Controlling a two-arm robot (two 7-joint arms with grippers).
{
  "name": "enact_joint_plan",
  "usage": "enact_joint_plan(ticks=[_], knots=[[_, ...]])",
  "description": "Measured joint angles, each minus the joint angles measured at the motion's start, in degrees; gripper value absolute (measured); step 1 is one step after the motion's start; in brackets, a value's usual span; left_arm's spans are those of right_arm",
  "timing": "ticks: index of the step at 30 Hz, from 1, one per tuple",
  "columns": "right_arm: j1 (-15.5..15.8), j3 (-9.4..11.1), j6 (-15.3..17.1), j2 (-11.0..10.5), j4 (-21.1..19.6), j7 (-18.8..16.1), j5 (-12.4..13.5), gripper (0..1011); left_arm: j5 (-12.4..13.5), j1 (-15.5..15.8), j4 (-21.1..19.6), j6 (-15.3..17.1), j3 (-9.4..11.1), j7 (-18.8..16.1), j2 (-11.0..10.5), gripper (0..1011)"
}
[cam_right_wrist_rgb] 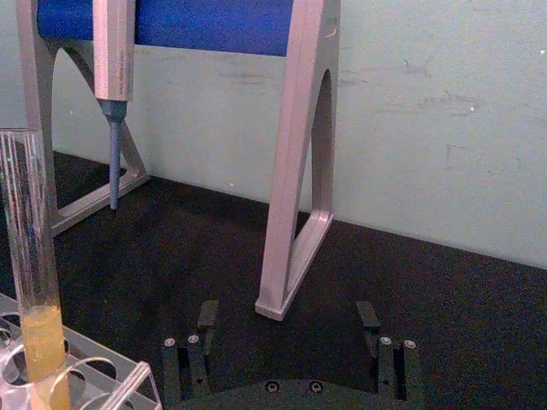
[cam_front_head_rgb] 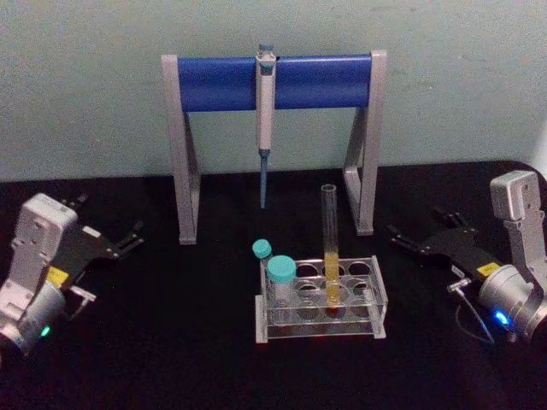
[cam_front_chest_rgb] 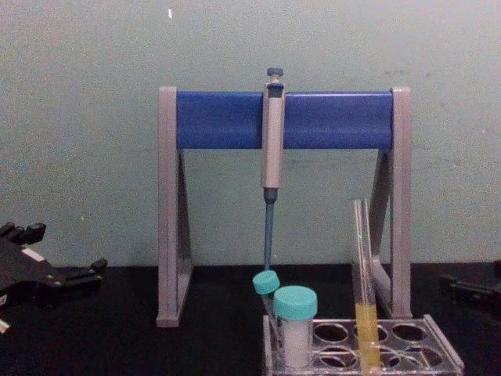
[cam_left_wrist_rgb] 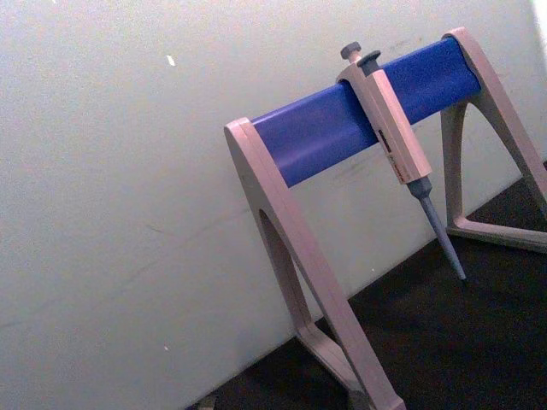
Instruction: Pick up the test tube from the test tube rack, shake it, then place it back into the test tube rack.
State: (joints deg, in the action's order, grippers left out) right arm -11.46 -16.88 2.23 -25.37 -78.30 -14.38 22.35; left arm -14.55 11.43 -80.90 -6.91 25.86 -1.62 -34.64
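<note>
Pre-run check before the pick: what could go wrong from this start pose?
1. The test tube is tall, thin and uncapped, with yellow liquid in its lower part; shaking could spill it.
2. Two teal-capped tubes stand in the same rack, to the tube's left; a wide approach might knock them.
3. The pipette hangs on the stand right behind; a high lift might hit its tip.
The right gripper sits open, nearest the tube.

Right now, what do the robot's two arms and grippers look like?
Both arms have silver-grey boxy wrist housings, each with a small yellow label. The left gripper and right gripper have black fingers. The left wrist shows a green light, the right wrist a blue light and a thin dark cable.
</note>
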Motion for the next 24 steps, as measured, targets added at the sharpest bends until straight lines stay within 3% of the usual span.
enact_joint_plan(ticks=[24], knots=[[-0.1,-0.1,0.0,-0.1,-0.1,0.0,0.0,1000,0.0,0.0,0.0,0.0,0.0,0.0,0.0,1001]])
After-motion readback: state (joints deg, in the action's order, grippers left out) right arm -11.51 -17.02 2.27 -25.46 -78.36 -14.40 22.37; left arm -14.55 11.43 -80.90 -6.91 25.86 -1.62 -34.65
